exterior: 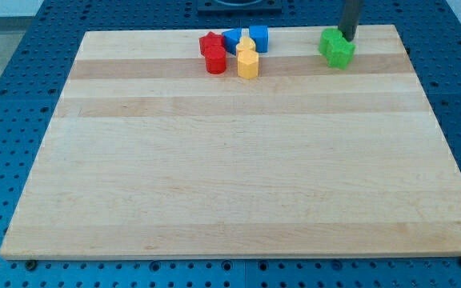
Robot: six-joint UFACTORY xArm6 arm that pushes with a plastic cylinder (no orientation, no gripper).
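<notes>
My tip [347, 38] comes down at the view's top right, touching or just behind two green blocks: a green cylinder [329, 40] and a green star-like block [341, 54] pressed against each other. To the left along the top edge sits a tight cluster: a red star [209, 42], a red cylinder [215, 61], a blue block [232, 38], another blue block [258, 36], a small yellow block [246, 45] and a yellow hexagonal block [248, 65]. The cluster lies well apart from the tip.
The wooden board [238, 176] rests on a blue perforated table [6, 120]. A dark base of the arm [238, 6] shows at the top edge of the view.
</notes>
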